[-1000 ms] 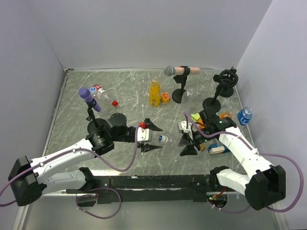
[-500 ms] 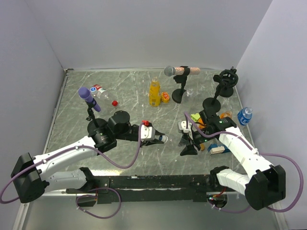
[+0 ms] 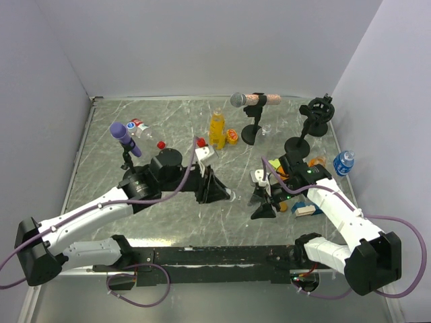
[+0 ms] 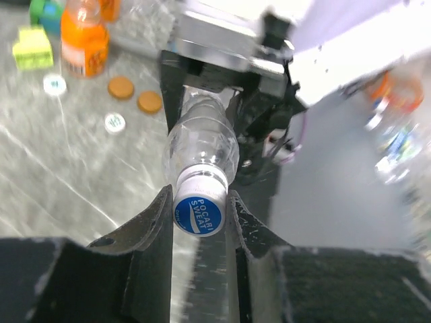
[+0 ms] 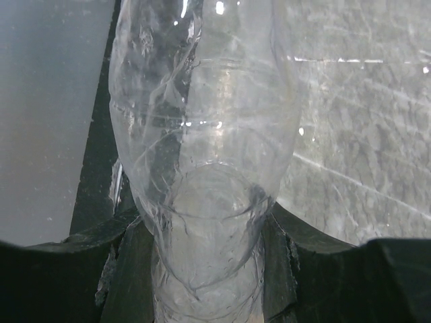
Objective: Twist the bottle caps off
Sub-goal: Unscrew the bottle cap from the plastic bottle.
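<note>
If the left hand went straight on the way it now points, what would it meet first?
The blue-and-white cap in its grip, then the clear bottle behind it, held farther on by the right hand.

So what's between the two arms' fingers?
A clear bottle: left fingers pinch its blue cap, right fingers hold its body; the left wrist view shows it.

From above: 1 yellow-orange juice bottle (image 3: 216,131), 1 clear red-white labelled bottle (image 3: 143,132), 1 small blue-labelled bottle (image 3: 344,163), 1 loose red screw cap (image 3: 161,144), 1 purple microphone (image 3: 124,136), 1 grey-headed microphone (image 3: 239,99). Left wrist view: 1 clear plastic bottle (image 4: 202,145) with 1 blue-white cap (image 4: 200,214), 2 flat brown discs (image 4: 121,87) (image 4: 149,101), 2 white round caps (image 4: 54,84) (image 4: 114,122).
</note>
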